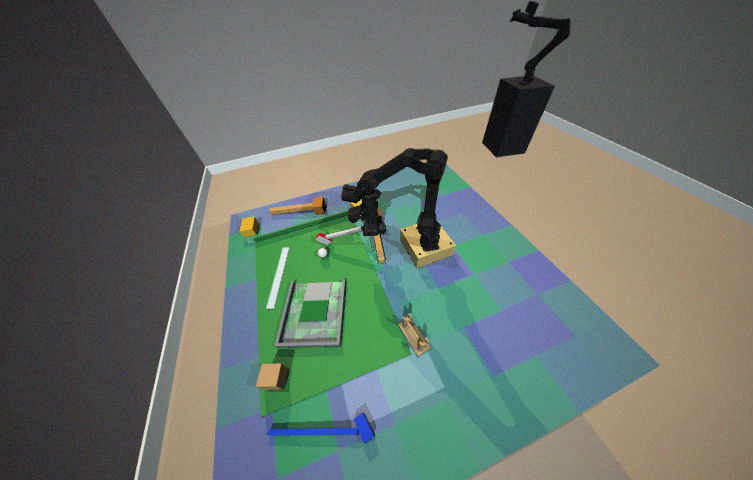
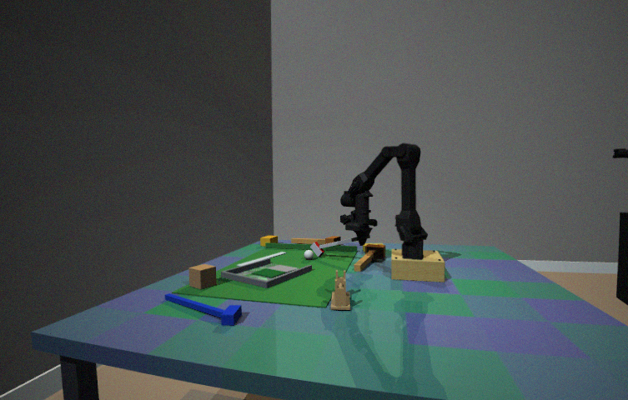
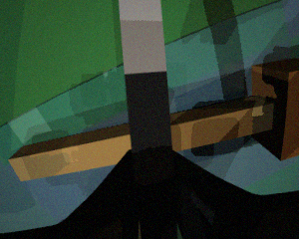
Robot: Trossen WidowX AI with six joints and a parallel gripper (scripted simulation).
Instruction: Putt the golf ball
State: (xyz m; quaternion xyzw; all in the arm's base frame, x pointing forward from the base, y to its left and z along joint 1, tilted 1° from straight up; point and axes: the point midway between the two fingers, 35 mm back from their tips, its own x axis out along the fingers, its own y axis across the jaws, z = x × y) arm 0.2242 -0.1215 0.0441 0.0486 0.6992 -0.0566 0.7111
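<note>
My gripper (image 1: 373, 230) (image 2: 362, 242) (image 3: 148, 154) is shut on the dark grip of the red putter. The putter's white shaft (image 1: 343, 233) (image 2: 335, 243) (image 3: 142, 42) slopes down from the fingers to its red and white head (image 1: 323, 239) (image 2: 316, 248). The head is behind the white golf ball (image 1: 322, 252) (image 2: 308, 254), on the side away from the ramp, with a small gap between them. The ball rests on the green mat (image 1: 368, 309) (image 2: 302, 292). The grey-walled ramp frame (image 1: 341, 315) (image 2: 267, 283) holds the pale ramp (image 1: 317, 290) and the dark green square (image 1: 313, 311) (image 2: 266, 272).
An orange mallet (image 1: 379, 246) (image 2: 366, 258) (image 3: 75, 154) lies below the gripper. A white bar (image 1: 277, 278) (image 2: 261, 258) lies beside the ramp frame. A green rail (image 1: 300, 226) borders the mat's back. A wooden stand (image 1: 414, 336) (image 2: 340, 297), tan block (image 1: 272, 376) and blue mallet (image 1: 315, 431) are farther forward.
</note>
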